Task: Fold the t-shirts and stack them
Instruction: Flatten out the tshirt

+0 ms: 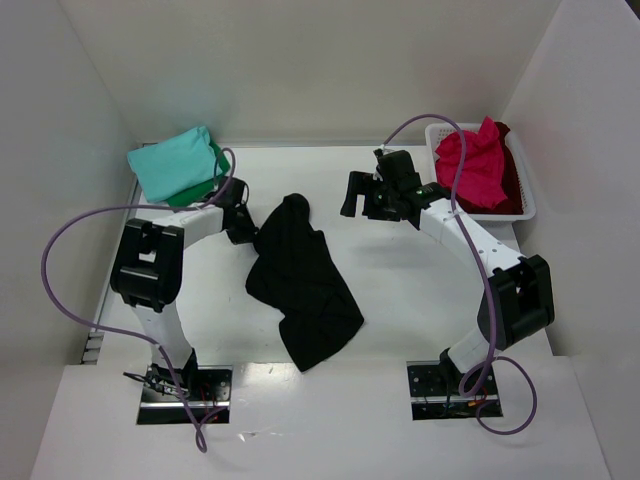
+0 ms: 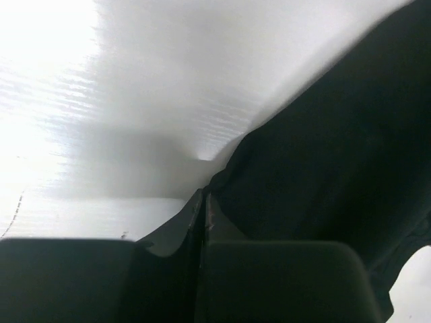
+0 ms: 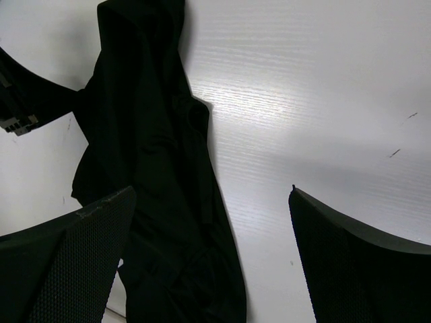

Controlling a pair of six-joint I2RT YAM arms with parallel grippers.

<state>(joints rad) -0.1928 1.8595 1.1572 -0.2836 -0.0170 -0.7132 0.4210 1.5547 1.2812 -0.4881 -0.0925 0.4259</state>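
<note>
the black t-shirt (image 1: pixel 300 280) lies crumpled and unfolded in the middle of the worktop (image 1: pixel 420 290). its long axis runs from a narrow far end down to a broader lump near the arm bases, slanting a little to the right. the left pincer (image 1: pixel 243 225) is low at the shirt's far left edge and touches it. in the left wrist view its fingers (image 2: pixel 269 282) are pressed together with a fold of black cloth at their tips, so it looks closed on that edge. the right pincer (image 1: pixel 352 195) hangs above bare worktop, just to the right of the shirt's far end. it is spread wide and holds nothing. its wrist view looks down on the cloth running lengthwise below and to the left of the gap.

so the shirt lies to the left of the right pincer, near but not touching. that arm would have to reach left and down to take the opposite edge before the cloth can be spread flat. nothing stands between them.

further out, a teal t-shirt (image 1: pixel 172 163) sits folded on a green t-shirt (image 1: pixel 216 178) in the far left corner. in the far right corner a pink-red t-shirt (image 1: pixel 468 165) and a dark red t-shirt (image 1: pixel 508 172) are heaped in the white basket (image 1: pixel 527 205), well apart from the black one.
</note>
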